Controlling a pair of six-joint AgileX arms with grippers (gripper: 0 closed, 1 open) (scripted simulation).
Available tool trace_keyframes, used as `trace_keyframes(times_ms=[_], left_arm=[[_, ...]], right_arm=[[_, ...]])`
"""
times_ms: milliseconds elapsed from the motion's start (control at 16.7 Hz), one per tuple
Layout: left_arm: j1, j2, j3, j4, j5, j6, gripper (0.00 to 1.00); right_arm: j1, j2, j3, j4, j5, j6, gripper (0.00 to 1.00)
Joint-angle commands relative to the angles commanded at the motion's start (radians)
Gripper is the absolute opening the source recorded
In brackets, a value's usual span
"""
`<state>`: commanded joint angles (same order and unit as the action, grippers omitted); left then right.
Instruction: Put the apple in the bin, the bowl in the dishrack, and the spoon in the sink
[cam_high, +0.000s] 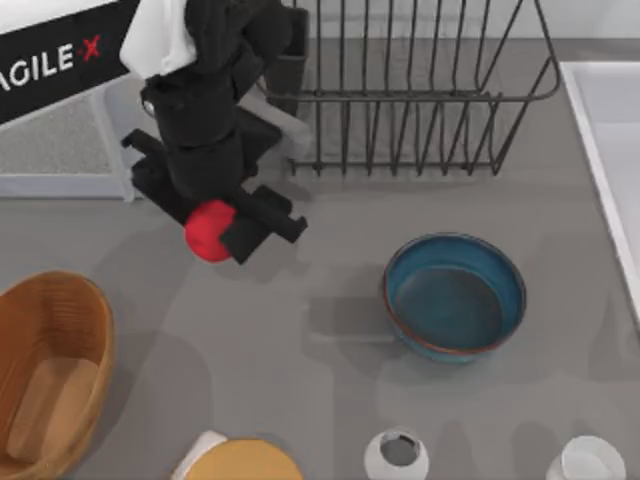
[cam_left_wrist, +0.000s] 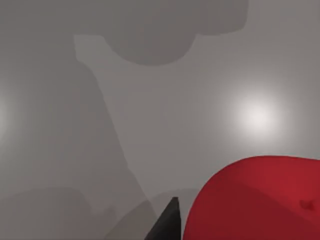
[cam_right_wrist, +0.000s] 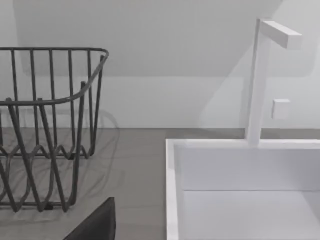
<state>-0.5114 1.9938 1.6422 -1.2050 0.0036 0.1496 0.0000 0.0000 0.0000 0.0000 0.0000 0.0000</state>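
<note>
My left gripper (cam_high: 222, 232) is shut on the red apple (cam_high: 205, 230), above the grey table in front of the dishrack's left end. In the left wrist view the apple (cam_left_wrist: 260, 200) sits beside one black fingertip (cam_left_wrist: 167, 225), with bare table beneath. The wicker bin (cam_high: 45, 375) lies at the front left, below and left of the apple. The blue bowl (cam_high: 455, 295) stands upright right of centre. The black wire dishrack (cam_high: 420, 90) is at the back, and the white sink (cam_high: 610, 150) is at the right edge. The spoon is out of view. A dark part of my right gripper (cam_right_wrist: 95, 222) points toward the sink (cam_right_wrist: 240, 190).
Two small white cups (cam_high: 397, 455) (cam_high: 587, 462) and a yellow-orange disc (cam_high: 240, 462) line the front edge. A white faucet (cam_right_wrist: 260, 80) rises behind the sink, with the dishrack's end (cam_right_wrist: 45, 125) beside it. A white stand (cam_high: 60, 150) is at the back left.
</note>
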Motion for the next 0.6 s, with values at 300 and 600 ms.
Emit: trace_keyframes(times_ms=[300,600], left_arm=[[0.014,-0.008,-0.017,-0.012,-0.010,-0.013,0.00],[0.079,-0.205,-0.176,-0.064,-0.059,-0.173,0.00]], right_arm=[[0.000,0.000,0.000,0.000,0.000,0.000,1.00],[0.000,0.000,0.000,0.000,0.000,0.000,1.00]])
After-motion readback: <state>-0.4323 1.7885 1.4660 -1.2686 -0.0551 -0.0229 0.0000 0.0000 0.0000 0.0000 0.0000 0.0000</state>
